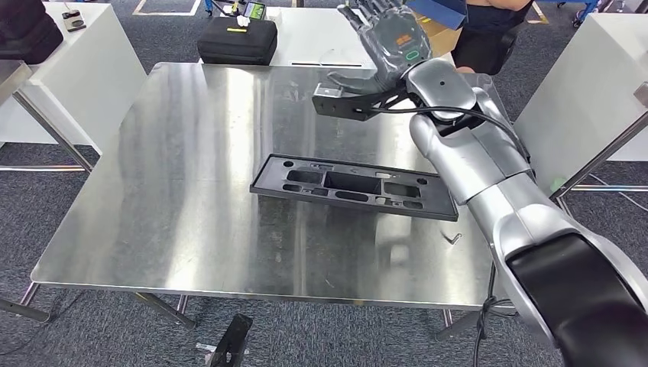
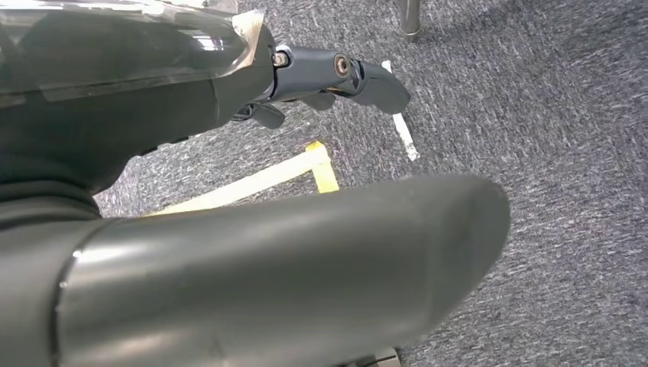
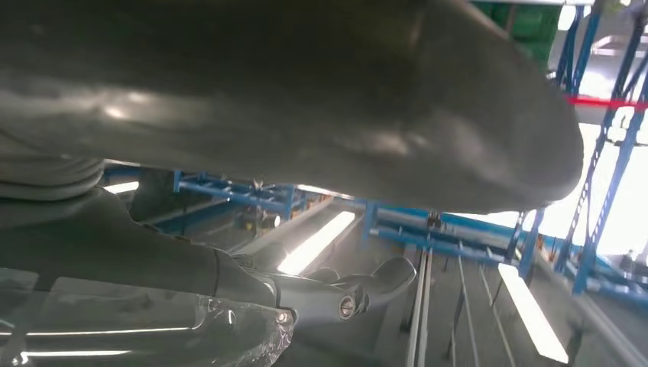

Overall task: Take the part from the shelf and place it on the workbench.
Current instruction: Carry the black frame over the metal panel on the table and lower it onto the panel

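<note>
Here the right hand is raised above the far side of the shiny steel workbench, fingers spread and holding nothing. The flat black plastic part with cut-out slots lies on the benchtop toward six o'clock of that hand, well apart from it (nothing touches it). A black zipped case sits at nine o'clock, beyond the far edge. The left hand hangs over grey carpet, fingers loosely apart, empty.

Below my right robot hand, grey with an orange patch, I see a black part on the silver bench; a black case sits left of it.
</note>
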{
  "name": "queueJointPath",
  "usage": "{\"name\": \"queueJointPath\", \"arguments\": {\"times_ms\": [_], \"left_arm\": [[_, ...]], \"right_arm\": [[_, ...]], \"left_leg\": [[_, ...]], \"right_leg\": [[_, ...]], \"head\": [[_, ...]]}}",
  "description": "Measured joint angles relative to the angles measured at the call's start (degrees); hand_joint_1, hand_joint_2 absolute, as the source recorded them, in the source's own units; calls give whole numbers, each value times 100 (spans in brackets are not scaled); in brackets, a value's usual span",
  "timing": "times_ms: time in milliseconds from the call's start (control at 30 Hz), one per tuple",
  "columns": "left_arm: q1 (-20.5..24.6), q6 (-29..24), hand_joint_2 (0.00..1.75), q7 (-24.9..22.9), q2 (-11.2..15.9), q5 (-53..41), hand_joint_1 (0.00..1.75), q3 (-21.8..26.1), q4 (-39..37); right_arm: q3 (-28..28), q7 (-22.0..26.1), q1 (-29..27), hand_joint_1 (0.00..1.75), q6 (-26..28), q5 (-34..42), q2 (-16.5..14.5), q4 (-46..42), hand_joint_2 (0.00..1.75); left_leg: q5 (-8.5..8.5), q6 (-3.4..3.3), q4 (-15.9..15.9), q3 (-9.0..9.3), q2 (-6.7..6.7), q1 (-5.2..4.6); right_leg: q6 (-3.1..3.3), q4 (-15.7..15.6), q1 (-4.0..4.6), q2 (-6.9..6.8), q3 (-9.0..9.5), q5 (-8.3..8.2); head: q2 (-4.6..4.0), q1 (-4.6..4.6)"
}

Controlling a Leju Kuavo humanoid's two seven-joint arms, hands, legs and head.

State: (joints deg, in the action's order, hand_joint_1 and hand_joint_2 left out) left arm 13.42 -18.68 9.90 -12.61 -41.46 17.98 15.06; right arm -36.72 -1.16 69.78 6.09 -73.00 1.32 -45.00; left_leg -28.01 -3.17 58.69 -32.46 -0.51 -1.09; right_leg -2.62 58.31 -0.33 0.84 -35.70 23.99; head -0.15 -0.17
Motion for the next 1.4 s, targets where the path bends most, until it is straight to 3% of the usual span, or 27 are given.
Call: {"name": "queueJointPath", "arguments": {"times_ms": [133, 300, 433, 533, 667, 800, 967, 1167, 1333, 1400], "left_arm": [[-7, -14, 0, 1, 8, 17, 0, -63, 18], [-45, -104, 0, 8, 28, 204, 0, -170, 31], [-93, -174, 0, 73, 51, 401, 0, -238, 31], [-145, -242, 0, 196, 72, 659, 0, -301, 32], [-221, -299, 175, 458, 110, 929, 0, -396, 33], [-289, -466, 0, 685, 160, 1194, 0, -467, 33], [-376, -599, 0, 787, 242, 1359, 0, -608, 33], [-388, -544, 0, 785, 288, 1535, 0, -722, 33], [-427, -582, 0, 783, 352, 1716, 0, -767, 33], [-435, -627, 0, 803, 364, 1778, 0, -787, 33]], "right_arm": [[34, -63, 5, 0, 51, 1, 26, -171, 0], [328, -473, 34, 0, 690, 290, 162, -545, 0], [804, -731, 96, 0, 1160, 420, 570, -764, 0], [1239, -610, 72, 0, 1539, 706, 1055, -598, 0], [2089, 288, -366, 0, 2085, 1943, 1582, -130, 0], [2693, 918, -1319, 0, 2232, 3153, 1858, -257, 0], [3041, 1044, -2946, 0, 2262, 3807, 2004, -1399, 0], [3149, 1033, -3613, 0, 2247, 3882, 2088, -2141, 0], [3119, 1163, -4421, 0, 2358, 3821, 1996, -3095, 0], [3105, 1180, -4645, 0, 2444, 3788, 1967, -3425, 0]], "left_leg": [[0, 0, 0, 0, 0, -2], [0, -1, 2, 0, -6, -4], [0, -2, 2, -1, -31, -5], [-1, -4, 2, -4, -44, -8], [-6, -11, 2, 1, -59, -8], [-21, -35, 2, 16, -45, -6], [-26, -36, 0, 11, -57, -1], [-33, -44, 9, 12, -53, -9], [22, -112, -38, 36, -49, -8], [94, -153, -125, 70, -27, 31]], "right_leg": [[0, 0, 0, 0, 0, 0], [0, -1, 0, -3, 0, 0], [-1, -5, 1, -22, 4, 1], [-2, -17, 2, -35, 11, 1], [-3, -30, 8, -49, 34, 1], [-6, -36, 14, -42, 44, 2], [-21, -39, 19, -48, 43, 16], [-24, -46, 5, -47, 49, 14], [-69, -52, -33, -49, 46, 4], [-65, 193, -33, -51, -72, 175]], "head": [[0, 1], [0, -1], [0, -1], [0, -1], [0, 1], [0, -1], [0, -3], [0, -1], [0, -5], [0, 3]]}}
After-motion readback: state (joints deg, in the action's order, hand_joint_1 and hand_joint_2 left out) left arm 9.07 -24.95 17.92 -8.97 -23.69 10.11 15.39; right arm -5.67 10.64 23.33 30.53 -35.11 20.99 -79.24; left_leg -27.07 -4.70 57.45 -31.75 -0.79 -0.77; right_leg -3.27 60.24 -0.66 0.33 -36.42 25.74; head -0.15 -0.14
